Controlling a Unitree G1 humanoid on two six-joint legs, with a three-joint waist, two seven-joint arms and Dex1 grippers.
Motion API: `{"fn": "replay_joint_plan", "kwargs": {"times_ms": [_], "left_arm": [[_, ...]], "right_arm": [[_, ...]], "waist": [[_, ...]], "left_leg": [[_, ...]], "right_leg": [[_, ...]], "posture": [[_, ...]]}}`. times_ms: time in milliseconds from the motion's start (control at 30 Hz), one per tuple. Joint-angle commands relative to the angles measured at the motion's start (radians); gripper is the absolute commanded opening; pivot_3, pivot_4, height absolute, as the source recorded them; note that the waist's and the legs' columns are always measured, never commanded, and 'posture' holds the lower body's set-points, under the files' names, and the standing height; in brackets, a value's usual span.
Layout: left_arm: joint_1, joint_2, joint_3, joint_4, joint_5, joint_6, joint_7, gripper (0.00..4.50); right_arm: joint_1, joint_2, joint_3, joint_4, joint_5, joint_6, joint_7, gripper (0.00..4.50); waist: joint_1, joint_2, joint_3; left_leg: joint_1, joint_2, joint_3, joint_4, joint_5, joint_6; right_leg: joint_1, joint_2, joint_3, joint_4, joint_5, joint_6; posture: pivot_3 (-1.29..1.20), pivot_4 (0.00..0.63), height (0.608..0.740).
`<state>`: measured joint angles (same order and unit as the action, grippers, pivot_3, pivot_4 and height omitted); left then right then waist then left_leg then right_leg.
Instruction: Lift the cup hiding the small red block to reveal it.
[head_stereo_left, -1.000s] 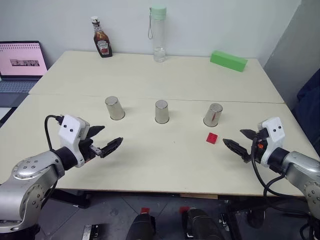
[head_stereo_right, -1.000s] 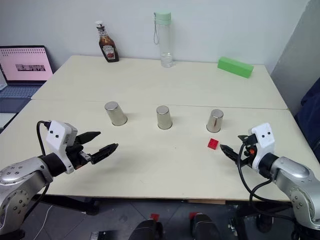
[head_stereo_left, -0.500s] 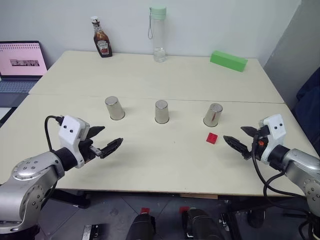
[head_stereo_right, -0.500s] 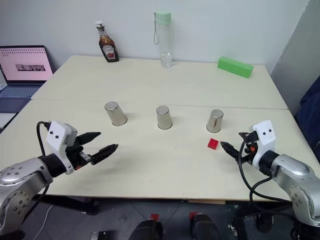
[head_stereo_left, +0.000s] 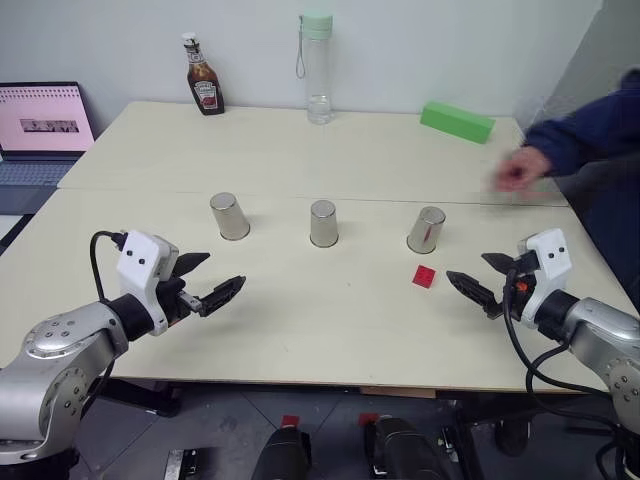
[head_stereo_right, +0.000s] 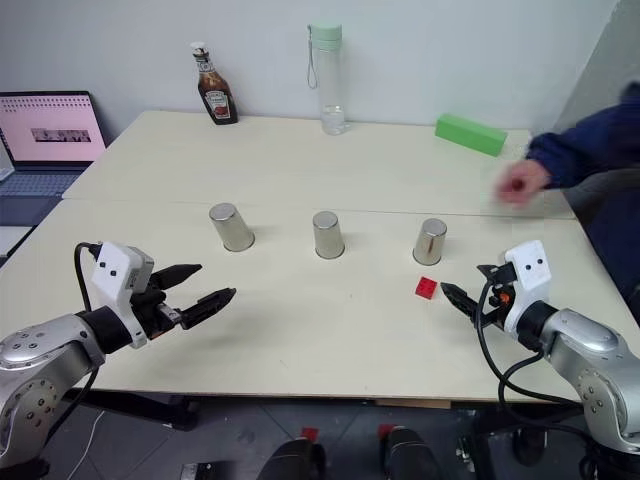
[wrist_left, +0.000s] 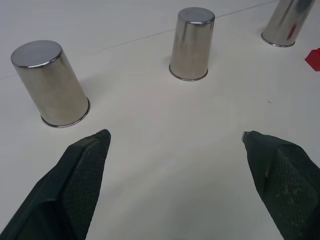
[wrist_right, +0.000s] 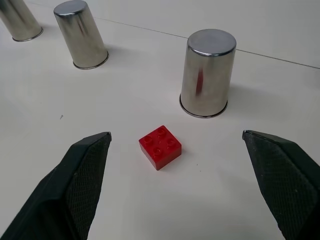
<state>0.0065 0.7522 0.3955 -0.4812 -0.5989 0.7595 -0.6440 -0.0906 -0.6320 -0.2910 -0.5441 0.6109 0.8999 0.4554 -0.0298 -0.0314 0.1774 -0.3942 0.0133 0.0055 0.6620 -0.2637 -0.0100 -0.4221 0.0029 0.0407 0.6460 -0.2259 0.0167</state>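
Note:
Three shiny silver cups stand upside down in a row on the table: the left cup (head_stereo_left: 230, 216), the middle cup (head_stereo_left: 323, 223) and the right cup (head_stereo_left: 426, 230). The small red block (head_stereo_left: 424, 276) lies uncovered on the tabletop just in front of the right cup, also seen as the red block (wrist_right: 160, 147). My right gripper (head_stereo_left: 466, 268) hovers open a little to the right of the block, pointing at it. Open and empty, my left gripper (head_stereo_left: 226, 268) hangs in front of the left cup (wrist_left: 50, 82).
A person's hand (head_stereo_left: 515, 170) with a blue sleeve (head_stereo_left: 590, 130) reaches in over the table's far right. A ketchup bottle (head_stereo_left: 204, 88), a clear bottle (head_stereo_left: 317, 70) and a long green block (head_stereo_left: 457, 122) stand along the back. A laptop (head_stereo_left: 40, 125) sits at far left.
A person's hand and blue sleeve have come into view at the right, over the back of the table. Both grippers, the cups and the red block have stayed put.

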Motion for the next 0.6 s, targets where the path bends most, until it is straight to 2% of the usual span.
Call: {"fn": "replay_joint_plan", "kwargs": {"times_ms": [33,600], "left_arm": [[-0.008,0.017,0.005,-0.018,0.003,-0.015,-0.003,4.50],[-0.006,0.013,0.000,-0.016,0.016,-0.022,0.000,4.50]], "right_arm": [[-0.013,-0.003,-0.011,-0.016,0.004,-0.017,-0.003,4.47],[-0.026,0.002,0.004,-0.012,-0.003,-0.020,-0.010,4.47]], "waist": [[0.000,0.000,0.000],[0.000,0.000,0.000]], "left_leg": [[0.000,0.000,0.000,0.000,0.000,0.000],[0.000,0.000,0.000,0.000,0.000,0.000]], "right_leg": [[0.000,0.000,0.000,0.000,0.000,0.000],[0.000,0.000,0.000,0.000,0.000,0.000]], "posture": [[0.00,0.150,0.740],[0.00,0.150,0.740]]}}
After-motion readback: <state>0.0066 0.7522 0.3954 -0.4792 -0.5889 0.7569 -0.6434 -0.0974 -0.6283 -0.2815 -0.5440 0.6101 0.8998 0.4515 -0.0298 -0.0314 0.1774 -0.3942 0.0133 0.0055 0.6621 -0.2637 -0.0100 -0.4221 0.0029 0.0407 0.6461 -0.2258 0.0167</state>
